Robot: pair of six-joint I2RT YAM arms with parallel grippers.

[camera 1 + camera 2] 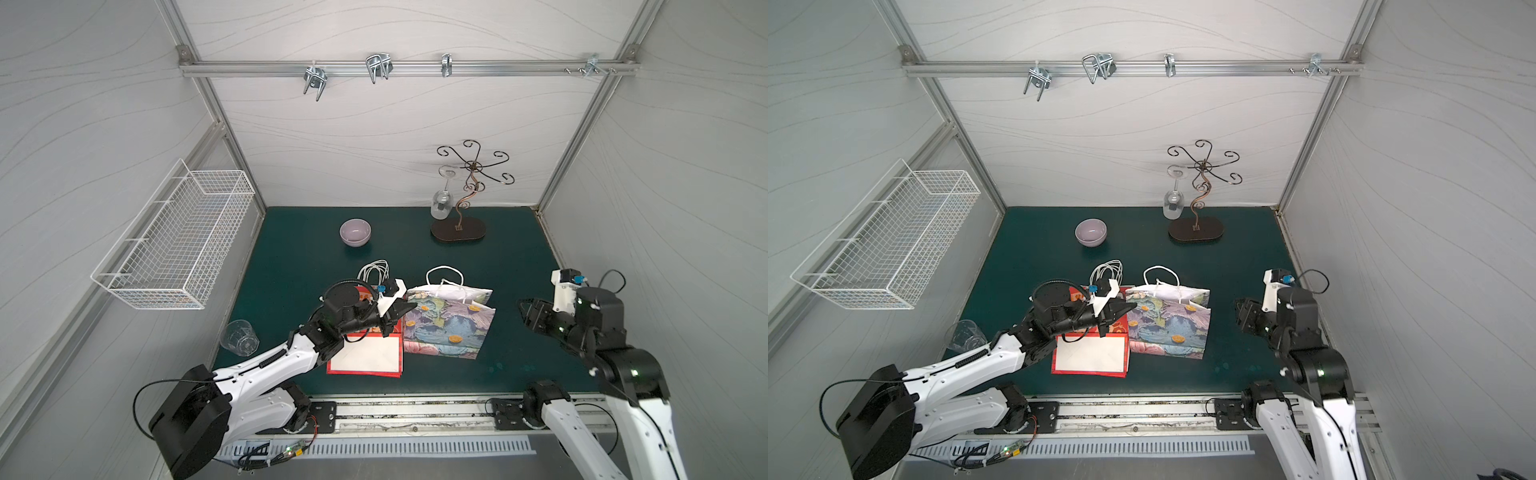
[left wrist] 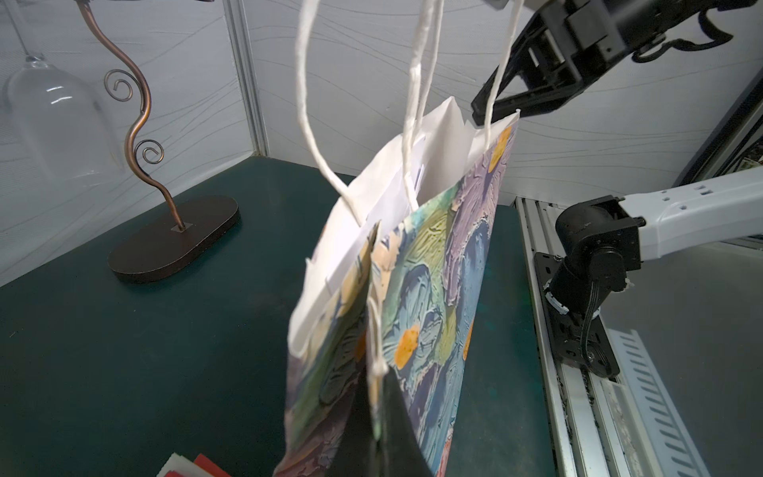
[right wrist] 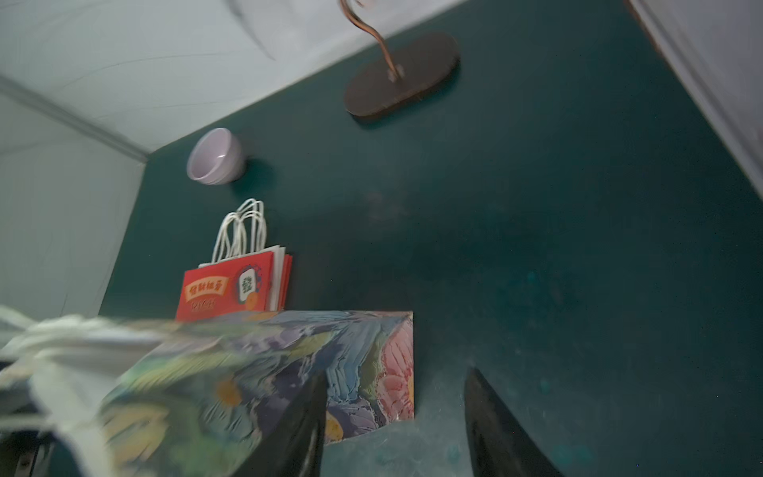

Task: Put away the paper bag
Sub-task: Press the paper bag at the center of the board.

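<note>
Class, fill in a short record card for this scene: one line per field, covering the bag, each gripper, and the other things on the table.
Floral bag: raised at its top edge
Left gripper: shut on the floral bag's edge
Right gripper: open, holding nothing, apart from the bag
Red bags: flat, under the left arm
Bowl: upright
Glass stand: one glass hanging

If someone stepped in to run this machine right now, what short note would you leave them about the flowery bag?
Left gripper: shut on the top edge of the floral paper bag, holding it up off the green table.
Right gripper: jaws apart, empty, beside the bag.
Red bags: flat on the table under the left arm.
White wire basket and hooks on the walls hold no bag.
Done: bag gripped and raised.
Left: putting it away; where it goes, the pictures don't say.
</note>
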